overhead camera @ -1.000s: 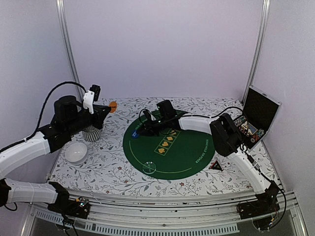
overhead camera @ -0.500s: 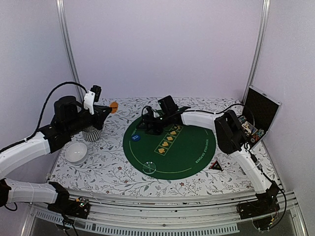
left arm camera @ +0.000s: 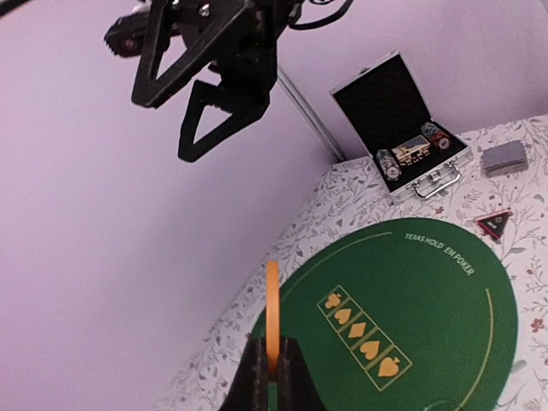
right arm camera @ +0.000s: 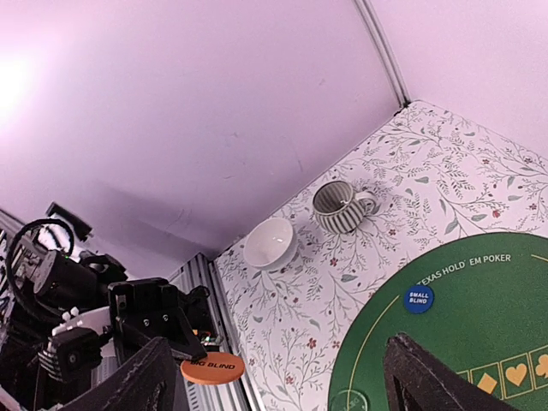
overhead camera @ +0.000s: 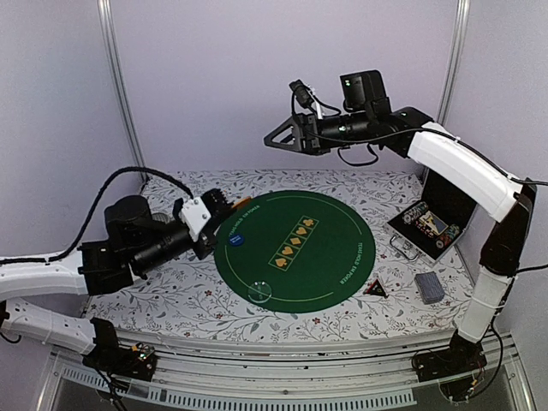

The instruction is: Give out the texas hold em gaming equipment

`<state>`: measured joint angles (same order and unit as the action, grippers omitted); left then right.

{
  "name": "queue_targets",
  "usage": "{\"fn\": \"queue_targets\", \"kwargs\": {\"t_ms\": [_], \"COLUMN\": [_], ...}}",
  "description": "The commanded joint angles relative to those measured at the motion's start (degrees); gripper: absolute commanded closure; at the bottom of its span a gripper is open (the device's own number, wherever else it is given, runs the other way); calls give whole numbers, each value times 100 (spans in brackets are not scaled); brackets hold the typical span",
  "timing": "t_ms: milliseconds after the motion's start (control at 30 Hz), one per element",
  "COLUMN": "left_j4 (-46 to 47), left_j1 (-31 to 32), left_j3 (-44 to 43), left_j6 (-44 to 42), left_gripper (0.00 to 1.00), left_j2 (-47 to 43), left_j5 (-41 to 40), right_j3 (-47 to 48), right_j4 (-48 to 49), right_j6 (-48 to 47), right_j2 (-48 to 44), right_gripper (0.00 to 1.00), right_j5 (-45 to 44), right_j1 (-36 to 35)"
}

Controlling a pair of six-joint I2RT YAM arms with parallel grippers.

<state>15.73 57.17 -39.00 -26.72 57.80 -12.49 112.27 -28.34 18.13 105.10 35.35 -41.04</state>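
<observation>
My left gripper (left arm camera: 272, 344) is shut on the orange "BIG BLIND" button (left arm camera: 272, 312), held edge-on high by the left rim of the green poker mat (overhead camera: 330, 257). In the right wrist view the orange button (right arm camera: 212, 367) shows flat in those jaws. The blue "SMALL BLIND" button (overhead camera: 239, 239) lies on the mat's left side. My right gripper (overhead camera: 272, 139) hangs high above the mat's far edge, open and holding nothing. A grey-blue deck of cards (overhead camera: 430, 287) lies at the right. Poker chips (overhead camera: 421, 214) sit in the open metal case (overhead camera: 437, 221).
A striped mug (right arm camera: 338, 207) and a white bowl (right arm camera: 270, 243) stand on the floral cloth left of the mat. A clear round disc (overhead camera: 260, 291) lies at the mat's near edge. A dark triangular marker (overhead camera: 377, 289) lies beside the mat's right rim.
My right gripper opened, left the blue button on the mat and rose high and away. My left arm swung right toward the mat with the orange button.
</observation>
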Motion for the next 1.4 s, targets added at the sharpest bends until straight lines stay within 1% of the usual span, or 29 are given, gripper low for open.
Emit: {"fn": "queue_targets", "kwargs": {"t_ms": [0, 67, 133, 167, 233, 300, 400, 467, 533, 700, 867, 967, 1000, 1133, 1233, 1333, 1367], "left_j4": [2562, 3801, 5225, 5996, 7244, 7693, 7866, 8048, 8115, 7943, 7794, 7744, 7737, 7561, 7500, 7439, 7288], "left_j1": [848, 1044, 1219, 1248, 1253, 1272, 1266, 1268, 1270, 1277, 1272, 1273, 1279, 1270, 1271, 1271, 1267], "left_j3": [514, 740, 1091, 1193, 1257, 1209, 1127, 1083, 1018, 1010, 985, 929, 903, 868, 860, 834, 813], "left_j6": [-3377, -4622, -6009, -6577, -7692, -8069, -8200, -8264, -8333, -8223, -8133, -8150, -8143, -8108, -8087, -8095, -8076], "left_gripper": [100, 100, 100, 100, 100, 100, 100, 100, 100, 100, 100, 100, 100, 100, 100, 100, 100], "left_j2": [291, 665, 1123, 1420, 1994, 2330, 2676, 2820, 2940, 3001, 2998, 3038, 3050, 3053, 3082, 3121, 3123], "left_j5": [-1922, -2171, -2126, -2080, -2005, -1927, -1924, -1903, -1943, -1905, -1990, -2077, -2102, -2209, -2238, -2290, -2353], "right_j3": [-714, -894, -1009, -1040, -1111, -1165, -1177, -1192, -1226, -1189, -1059, -1010, -1006, -988, -970, -992, -1000], "right_j4": [-257, -243, -243, -255, -251, -171, -57, -89, -110, 66, 255, 261, 259, 243, 245, 232, 239], "right_j6": [-74, -33, -21, 1, 2, -2, -3, -3, -9, 31, 132, 139, 138, 123, 121, 93, 74], "right_j2": [-341, -453, -469, -460, -455, -449, -388, -318, -246, -91, 12, 130, 143, 112, 131, 99, 80], "right_gripper": [17, 19, 22, 24, 26, 29, 37, 39, 44, 60, 74, 86, 88, 90, 98, 99, 99], "right_j5": [498, 497, 542, 591, 656, 800, 1032, 935, 859, 1244, 1463, 1682, 1744, 1718, 1855, 1776, 1741], "right_j1": [-178, -272, -321, -341, -374, -424, -482, -505, -508, -529, -559, -565, -570, -565, -565, -552, -529]}}
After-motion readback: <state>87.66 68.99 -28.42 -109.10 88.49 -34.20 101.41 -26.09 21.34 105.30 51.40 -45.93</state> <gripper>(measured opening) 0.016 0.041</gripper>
